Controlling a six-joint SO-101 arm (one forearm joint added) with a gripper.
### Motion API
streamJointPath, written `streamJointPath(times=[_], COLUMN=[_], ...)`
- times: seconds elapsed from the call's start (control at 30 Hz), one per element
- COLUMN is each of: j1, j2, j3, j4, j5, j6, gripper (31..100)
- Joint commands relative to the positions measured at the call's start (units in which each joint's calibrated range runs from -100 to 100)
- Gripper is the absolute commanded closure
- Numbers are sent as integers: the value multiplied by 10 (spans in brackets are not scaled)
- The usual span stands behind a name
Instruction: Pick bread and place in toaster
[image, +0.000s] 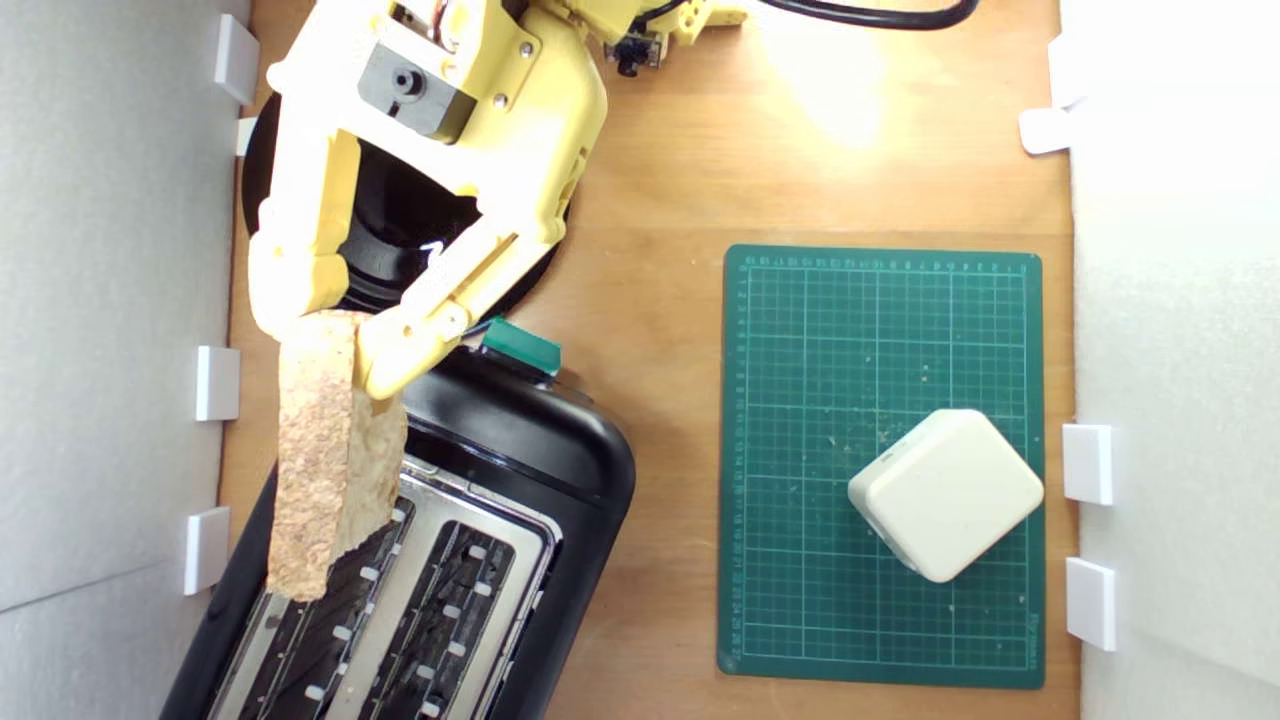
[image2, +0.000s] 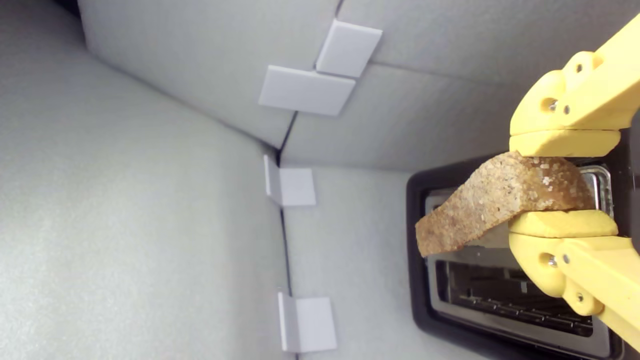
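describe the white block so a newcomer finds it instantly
Start at the green cutting mat on the exterior view's right of the wooden table. On its lower part sits the cream-white rounded square block, turned diamond-wise. Nothing else on the mat; the bread is brown.

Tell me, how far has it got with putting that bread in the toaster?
Picking up looks done: the gripper is shut on the bread, which hangs clear of the wooden table. In hand: the slice is held over the toaster, above the slot nearer the exterior view's left. Left: lining it up, lowering it in and letting go. Both slots look empty.
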Motion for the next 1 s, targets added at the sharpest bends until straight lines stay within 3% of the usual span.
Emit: streamJointPath(times=[0.0,0.17,0.97], j1=[5,-1,-1], j2=[-1,11,79], j3=[-35,-34,-36], j4=[13,55,49], j5=[-30,-30,-34], j6=[-3,-25,-25], gripper=[728,728,728])
